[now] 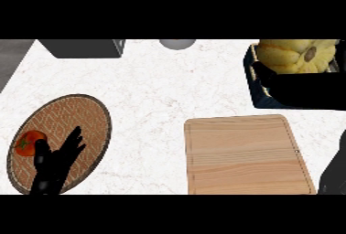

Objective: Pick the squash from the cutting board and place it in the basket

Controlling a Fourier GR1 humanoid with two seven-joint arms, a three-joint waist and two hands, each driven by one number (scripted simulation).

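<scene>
Head view: the right hand still holds the squash over the basket, just beyond the bare cutting board. A dark shape at the board's right edge may be the right arm, the hand's fingers unreadable. The left hand rests well left of the board, fingers straight and spread apart.

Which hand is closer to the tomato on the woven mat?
Left. The left hand rests open over the woven mat, right beside the tomato. The right hand is far across the counter at the basket, holding the squash.
</scene>
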